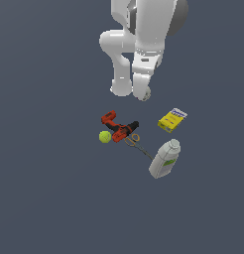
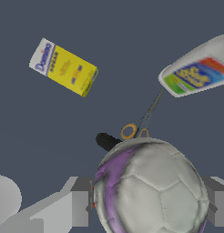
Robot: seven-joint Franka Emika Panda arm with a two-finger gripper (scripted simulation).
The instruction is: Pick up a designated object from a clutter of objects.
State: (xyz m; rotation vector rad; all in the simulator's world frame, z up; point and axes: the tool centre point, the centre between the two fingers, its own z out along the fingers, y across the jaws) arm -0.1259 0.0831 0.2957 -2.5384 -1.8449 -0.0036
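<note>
The small white ball (image 2: 152, 191) with dark seam marks and a purple tint fills the near part of the wrist view. My gripper (image 2: 150, 209) is shut on it, one grey finger (image 2: 79, 207) on each side. The clutter lies well below it, so the ball is held up off the surface. In the exterior view the ball (image 1: 144, 93) shows as a pale sphere at the arm's tip, above the clutter; the fingers are hard to make out there.
On the surface lie a red-and-black drill (image 1: 118, 127), a yellow-green ball (image 1: 105, 136), scissors (image 1: 136, 141), a yellow box (image 1: 172, 119) and a white green-labelled bottle (image 1: 164, 158). The wrist view shows the box (image 2: 63, 67), bottle (image 2: 198, 70), scissors (image 2: 140, 125) and drill tip (image 2: 107, 142).
</note>
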